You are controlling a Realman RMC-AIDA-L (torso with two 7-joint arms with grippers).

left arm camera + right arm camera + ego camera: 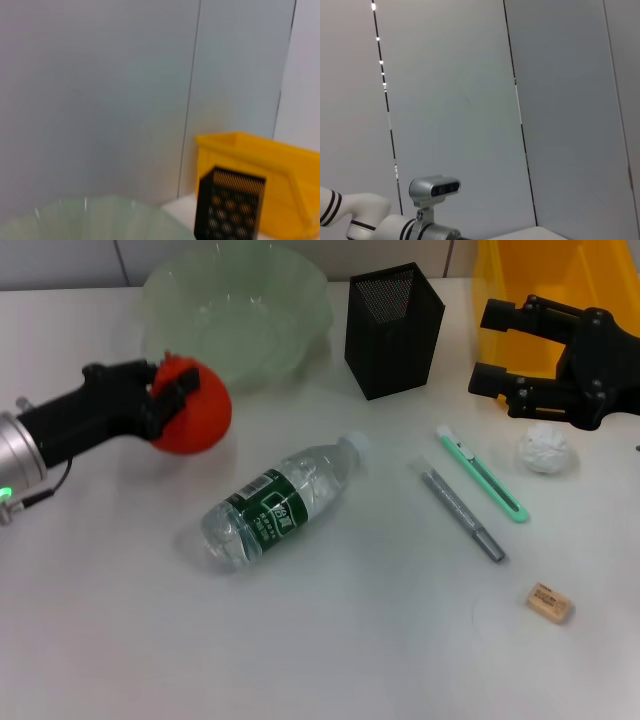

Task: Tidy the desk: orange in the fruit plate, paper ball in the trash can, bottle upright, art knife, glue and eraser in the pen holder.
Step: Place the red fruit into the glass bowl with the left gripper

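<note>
My left gripper (172,390) is shut on the orange (196,412) and holds it just in front of the pale green fruit plate (240,310), whose rim also shows in the left wrist view (95,217). My right gripper (495,345) is open, above and left of the white paper ball (545,450). The clear bottle (275,502) with a green label lies on its side mid-table. A green art knife (482,473) and a grey glue pen (462,515) lie side by side. A tan eraser (549,602) lies near the front right. The black mesh pen holder (393,330) stands upright.
A yellow bin (535,290) stands at the back right behind my right gripper; it also shows in the left wrist view (280,175) behind the pen holder (227,205). The right wrist view shows wall panels and my left arm with its wrist camera.
</note>
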